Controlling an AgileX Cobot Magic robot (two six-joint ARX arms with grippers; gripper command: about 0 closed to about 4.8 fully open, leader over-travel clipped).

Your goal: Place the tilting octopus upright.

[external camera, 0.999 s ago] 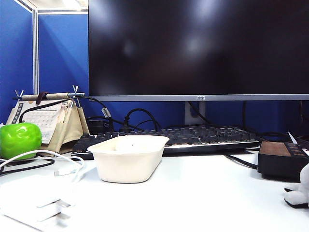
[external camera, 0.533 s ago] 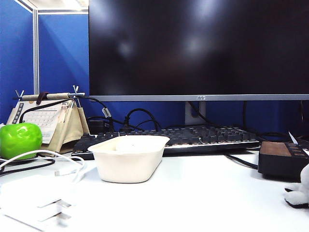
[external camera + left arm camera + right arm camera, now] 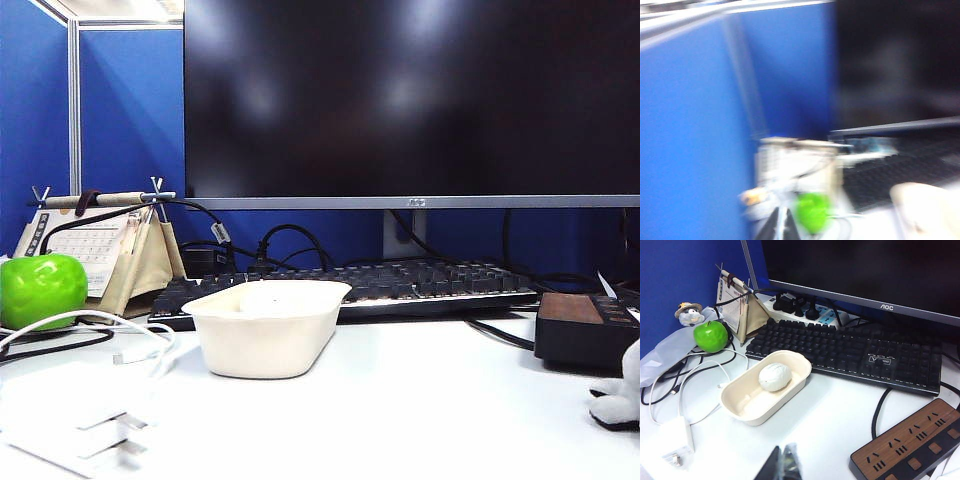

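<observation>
The octopus, a small light-grey rounded plush, lies tilted beside the power strip, to the right of the white tray in front of the keyboard. In the exterior view the right edge of the picture cuts it off. My right gripper hovers shut and empty over the bare table, short of the tray. My left gripper is also shut with nothing in it. It shows in a motion-smeared picture, pointing toward the green apple beside the blue partition. Neither gripper appears in the exterior view.
A black keyboard and a monitor stand behind the tray. A wood-topped power strip lies to the right, with the grey-white octopus beside it. The apple, a desk calendar, cables and a white charger crowd the left.
</observation>
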